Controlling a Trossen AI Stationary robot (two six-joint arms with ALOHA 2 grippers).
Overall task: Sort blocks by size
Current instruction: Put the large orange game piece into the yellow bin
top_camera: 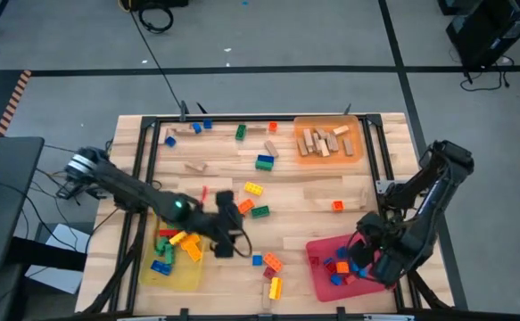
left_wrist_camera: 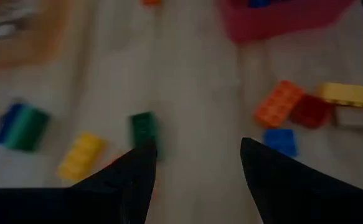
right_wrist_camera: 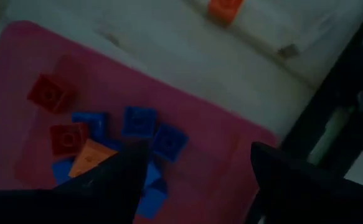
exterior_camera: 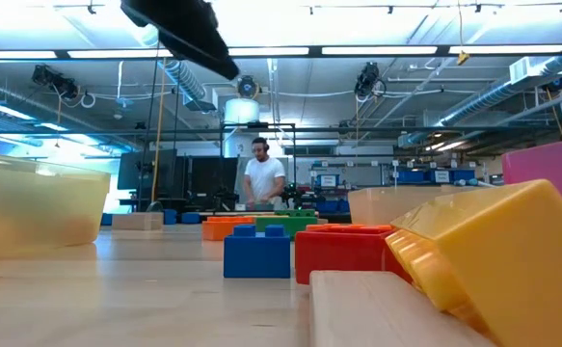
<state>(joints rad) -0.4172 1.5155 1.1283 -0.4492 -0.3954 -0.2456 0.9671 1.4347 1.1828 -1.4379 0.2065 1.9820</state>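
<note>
The blocks lie scattered over the wooden table [top_camera: 304, 192]. My left gripper [top_camera: 238, 221] hangs open above the table's middle, with nothing between its fingers [left_wrist_camera: 197, 158]. A green block [left_wrist_camera: 145, 130] lies just ahead of one fingertip, flat on the wood, and a yellow block [left_wrist_camera: 80, 155] lies beside it. My right gripper [top_camera: 367, 254] hovers open over the red tray [top_camera: 324, 276], nothing held [right_wrist_camera: 200, 152]. Below it, blue blocks [right_wrist_camera: 139, 121], red blocks [right_wrist_camera: 51, 93] and an orange one [right_wrist_camera: 89, 158] rest on the tray's floor [right_wrist_camera: 193, 130].
A yellow tray [top_camera: 188, 275] at the near left holds several coloured blocks. An orange tray [top_camera: 356, 134] at the far right holds tan wooden pieces. Orange, red, blue and yellow blocks [left_wrist_camera: 281, 102] cluster near the front edge. A person stands in the room beyond [exterior_camera: 261, 178].
</note>
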